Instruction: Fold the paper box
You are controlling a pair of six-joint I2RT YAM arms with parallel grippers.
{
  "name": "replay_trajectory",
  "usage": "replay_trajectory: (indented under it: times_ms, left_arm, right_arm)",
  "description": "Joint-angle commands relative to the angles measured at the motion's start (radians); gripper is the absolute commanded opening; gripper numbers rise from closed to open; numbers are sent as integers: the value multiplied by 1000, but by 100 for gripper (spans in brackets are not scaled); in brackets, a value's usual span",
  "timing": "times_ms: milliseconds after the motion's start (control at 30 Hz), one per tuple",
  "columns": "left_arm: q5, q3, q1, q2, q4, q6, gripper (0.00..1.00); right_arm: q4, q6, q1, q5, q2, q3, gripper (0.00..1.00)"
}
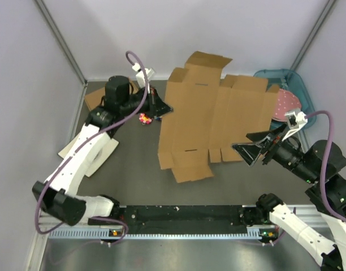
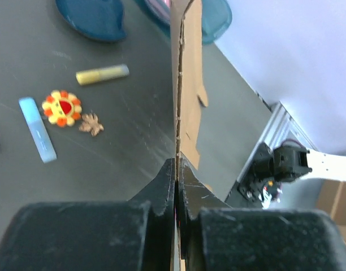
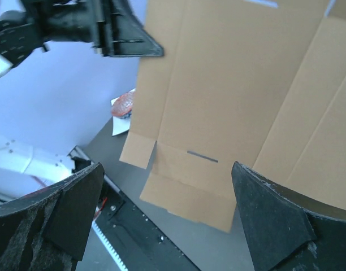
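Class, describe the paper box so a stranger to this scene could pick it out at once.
On the dark table, look to the middle, left of the teal tray. The paper box is the big brown cardboard sheet, its left edge pinched by the left gripper. Unlike the cardboard box at the back left, it is creased into panels with flaps and slits.

From above I see the whole table (image 1: 133, 169). Left wrist sights the paper box (image 2: 189, 68) edge-on; right wrist faces it closely.
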Motion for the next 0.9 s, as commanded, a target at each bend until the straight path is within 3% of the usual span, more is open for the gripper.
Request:
replay_trajectory:
  times_ms: [0,167,233,333,400,467,500,600,700,867]
  left_arm:
    - [350,37,105,106,-163,98,0]
    - [450,81,187,298,-155,107,3]
    - [434,110,211,379,-161,86,17]
    - [388,168,246,442,-148,42,28]
    - [319,192,265,447,-108,5,29]
    - [238,175,279,404,-56,-66,42]
    - [120,135,280,378,-36,-90,45]
    - [-41,-41,277,245,88,-198,60]
    - [-109,-208,262,90,167,-340,64]
    - [-463,-618,32,-215,135,-529,70]
  right_arm:
    - [40,15,0,-97,16,11,96]
    - [34,30,2,-103,-2,-37,96]
    - [28,26,0,-101,-8,-52,96]
    - [12,7,2,-84,-20,-67,96]
    - [2,-4,2,-69,-19,-74,96]
    - [-1,-14,2,-61,-16,-78,96]
    - [-1,-17,2,-51,-10,-83,97]
    - [0,-30,2,-29,13,-92,97]
    - [15,-28,2,-12,30,-112,97]
    - [57,-10,2,0,61,-147,96]
